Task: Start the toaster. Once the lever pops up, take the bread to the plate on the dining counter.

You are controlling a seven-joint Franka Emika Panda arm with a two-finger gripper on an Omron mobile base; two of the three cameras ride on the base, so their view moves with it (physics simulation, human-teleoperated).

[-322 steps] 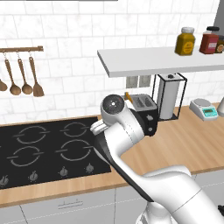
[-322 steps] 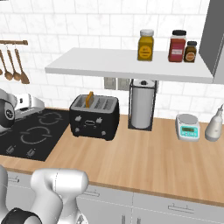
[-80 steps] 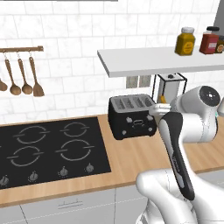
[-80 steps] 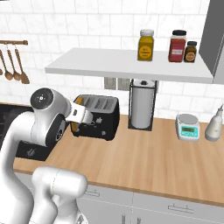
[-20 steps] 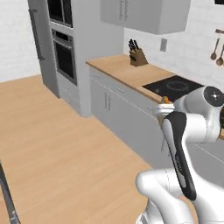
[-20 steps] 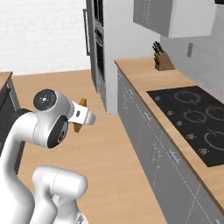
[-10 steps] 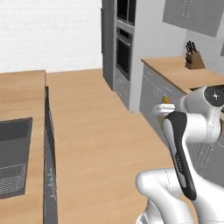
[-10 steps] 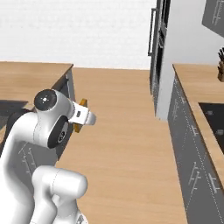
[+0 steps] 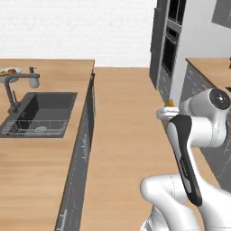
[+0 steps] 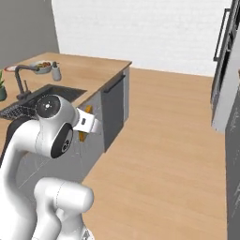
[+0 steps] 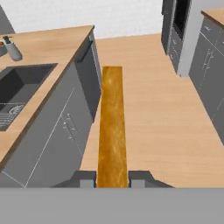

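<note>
The robot's two-finger gripper [image 11: 112, 178] is closed down narrowly on the squarish slice of bread with its golden-brown crust [image 11: 112, 127]. In the hand view the slice is seen edge-on: a long strip of brown crust runs straight away from the gripper, and one dark fingertip [image 11: 85, 178] presses against each flat side at the near end. In the left base view only a small orange-brown bit of the bread [image 9: 170, 103] pokes up behind the white wrist; in the right base view a short piece of crust [image 10: 88, 109] shows above the hand and another below it.

The slice is carried in the air over the light wood floor [image 11: 153, 127] of the aisle, beside the large island counter with a light wood top and grey sides [image 9: 47, 72]. The counter carries a dark sunken sink [image 9: 38, 113] with a grey curved tap [image 9: 11, 90] and a small grey soap bottle [image 9: 33, 79]. A pale-blue bowl of fruit [image 9: 10, 71] sits at the far end of the top. The bread is well apart from the counter top, out past its grey cabinet doors.
</note>
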